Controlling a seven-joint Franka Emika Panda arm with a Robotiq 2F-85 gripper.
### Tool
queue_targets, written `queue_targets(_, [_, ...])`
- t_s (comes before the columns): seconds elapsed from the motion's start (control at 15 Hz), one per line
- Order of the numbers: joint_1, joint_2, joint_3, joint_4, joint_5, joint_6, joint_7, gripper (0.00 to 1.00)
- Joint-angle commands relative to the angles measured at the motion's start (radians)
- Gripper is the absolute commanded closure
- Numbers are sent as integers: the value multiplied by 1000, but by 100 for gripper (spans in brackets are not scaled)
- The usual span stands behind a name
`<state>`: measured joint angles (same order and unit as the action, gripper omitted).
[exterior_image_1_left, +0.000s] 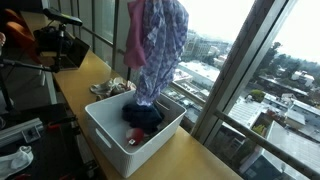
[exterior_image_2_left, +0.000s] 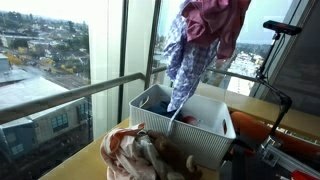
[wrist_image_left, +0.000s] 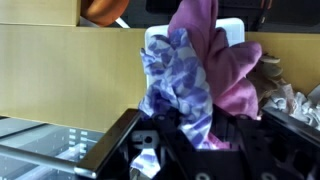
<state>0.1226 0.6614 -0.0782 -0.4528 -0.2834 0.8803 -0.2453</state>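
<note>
My fingers (wrist_image_left: 150, 140) are clenched on the bunched top of the clothes (exterior_image_1_left: 160, 50), which dangle over the white basket (exterior_image_1_left: 105, 125). Soft, light and floppy, I judge: pinch gathered folds, not one loose edge.

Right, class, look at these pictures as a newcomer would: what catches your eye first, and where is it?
A blue patterned cloth and a pink cloth dangle bunched together in mid-air, straight over a white basket on a wooden counter by the window. The basket holds dark and red clothes, a crumpled heap lies beside it, and a city spreads out below beyond the glass.
</note>
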Motion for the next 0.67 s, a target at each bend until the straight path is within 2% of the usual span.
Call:
queue_targets(0.0, [6,-64,-22,-21,-52,-37,-26,94])
queue_targets(0.6, [3,-229,-61,-153,-140,-38,-99,94])
